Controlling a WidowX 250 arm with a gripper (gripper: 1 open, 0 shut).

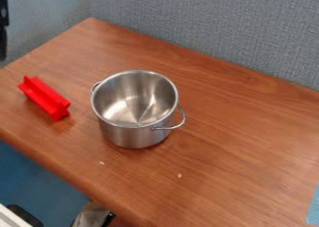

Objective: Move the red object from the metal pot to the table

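Clearly visible at the left of the frame, the red object (44, 96) is a small bright red block, long and narrow like a brick, with flat faces and crisp edges. It lies flat on the table (225, 119), its long side running diagonally from upper left to lower right. It sits outside the metal pot (136, 108), just to the pot's left, with a strip of bare wood between the two so that they do not touch. The pot is a shiny round steel vessel standing upright near the middle of the frame, with a small handle on its right side and a brushed inside that holds nothing. The table is brown wood grain with a reddish tone, seen at an angle so that its corners point toward the top left and the lower part of the frame. The block rests close to the table's left edge. Wide bare wood spreads to the right of the pot and toward the lower right, and another open stretch lies above the pot, up to the far edge where a grey-blue textured wall begins. At the far upper left edge of the frame only a dark sliver of the claw (4, 25) shows, above and well apart from the block; its fingers stand apart and hold nothing.
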